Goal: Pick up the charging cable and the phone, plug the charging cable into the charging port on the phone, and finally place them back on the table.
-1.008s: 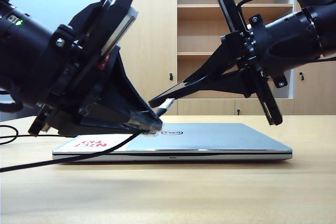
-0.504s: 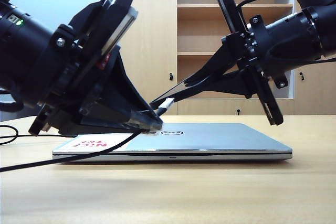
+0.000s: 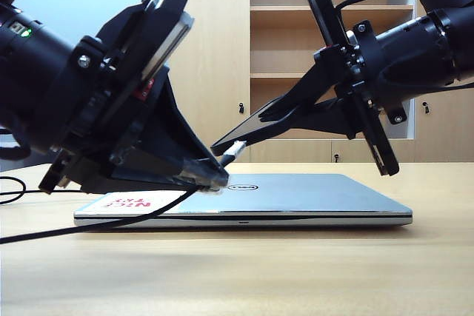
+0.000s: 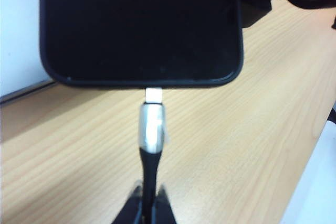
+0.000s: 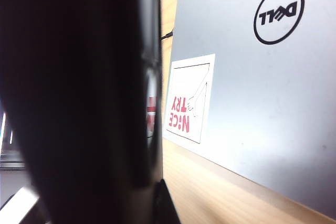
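My left gripper [image 4: 148,205] is shut on the black charging cable [image 4: 148,169] just behind its silver plug [image 4: 152,125]. The plug's white tip [image 4: 154,95] meets the middle of the phone's [image 4: 142,24] end edge, and most of the tip still shows outside. In the exterior view the left gripper [image 3: 217,177] sits low over the laptop, with the plug [image 3: 234,149] angled up at the tilted phone [image 3: 238,133]. My right gripper [image 3: 278,115] is shut on the phone from the right. The phone [image 5: 79,98] fills much of the right wrist view. The cable [image 3: 111,220] trails left over the table [image 3: 296,271].
A closed silver laptop [image 3: 311,194] with a red-lettered sticker [image 5: 189,98] lies on the table under both grippers. A wooden shelf cabinet [image 3: 296,35] stands behind.
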